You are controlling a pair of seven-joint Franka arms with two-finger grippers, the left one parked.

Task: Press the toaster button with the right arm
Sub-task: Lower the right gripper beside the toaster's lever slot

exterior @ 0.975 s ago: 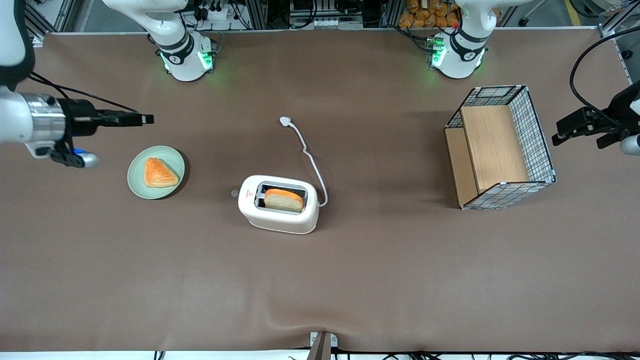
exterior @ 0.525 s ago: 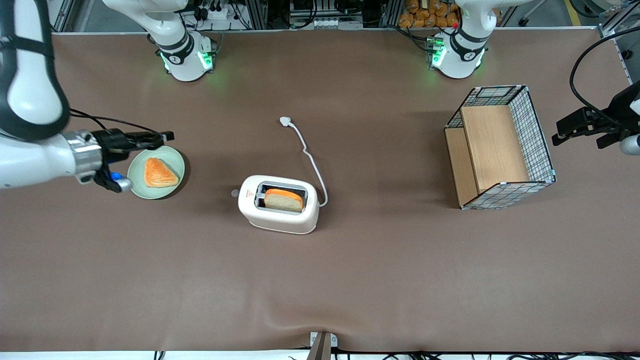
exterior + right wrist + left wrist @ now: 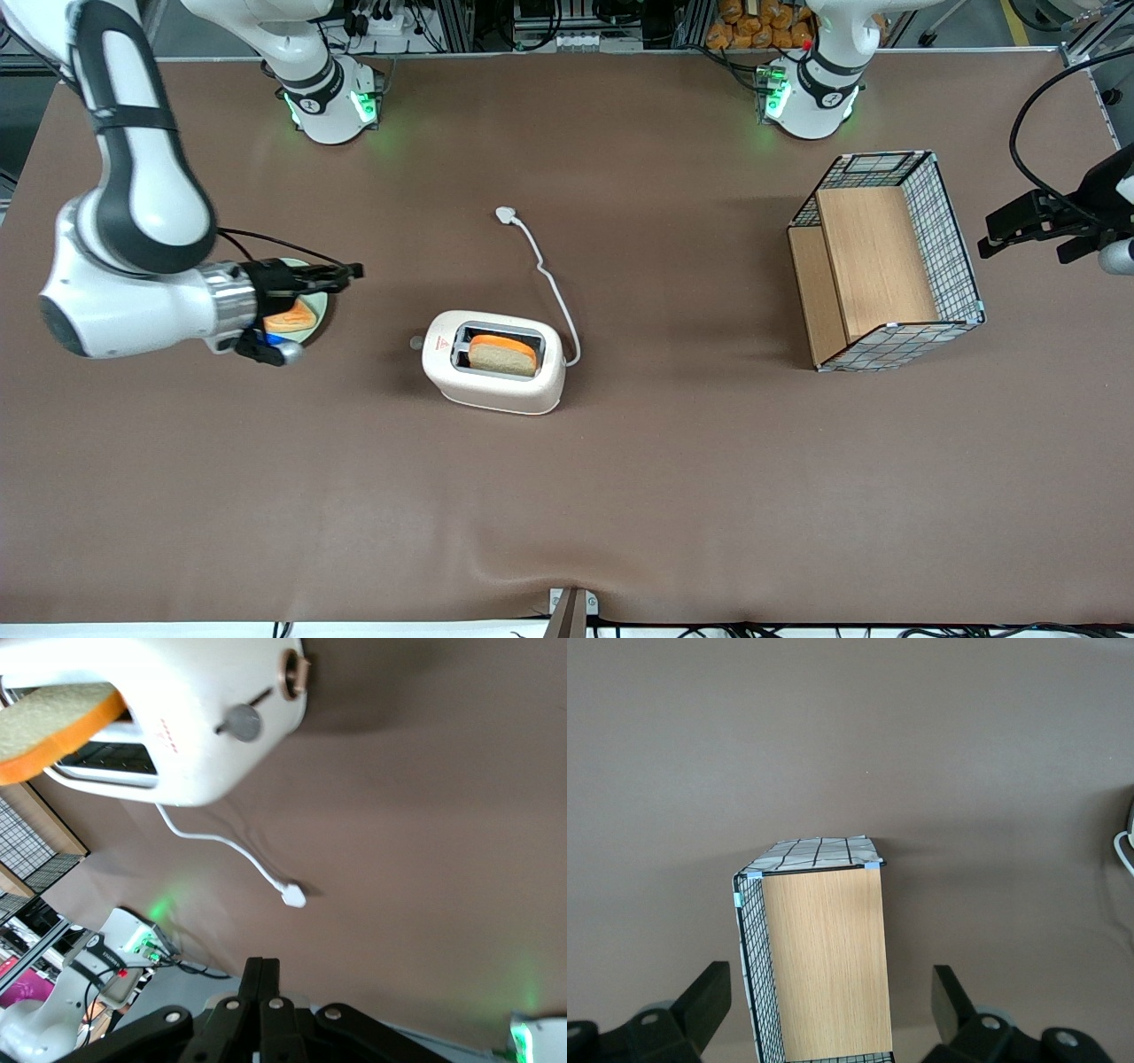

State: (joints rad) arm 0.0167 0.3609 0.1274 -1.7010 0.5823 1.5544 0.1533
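The cream-white toaster (image 3: 493, 361) stands mid-table with a slice of bread (image 3: 502, 353) in its dark top slot. Its small grey round button (image 3: 415, 342) sticks out of the short end that faces the working arm. In the right wrist view the toaster (image 3: 190, 718) shows that end, with the grey button (image 3: 244, 722) on a thin slot line. My right gripper (image 3: 354, 268) is shut and empty, above the green plate, pointing toward the toaster. It is apart from the button and a little farther from the camera. Its fingertips (image 3: 262, 966) are pressed together.
A green plate (image 3: 316, 312) with a pastry (image 3: 292, 319) lies partly under my wrist. The white cord and plug (image 3: 505, 213) run from the toaster, farther from the camera. A brownish knob (image 3: 295, 673) sits beside the button. A wire-and-wood basket (image 3: 886, 261) stands toward the parked arm's end.
My right arm has swung toward the toaster and nearer the camera. The gripper went from beside the plate to above it and now hides part of the pastry. The toaster has not moved.
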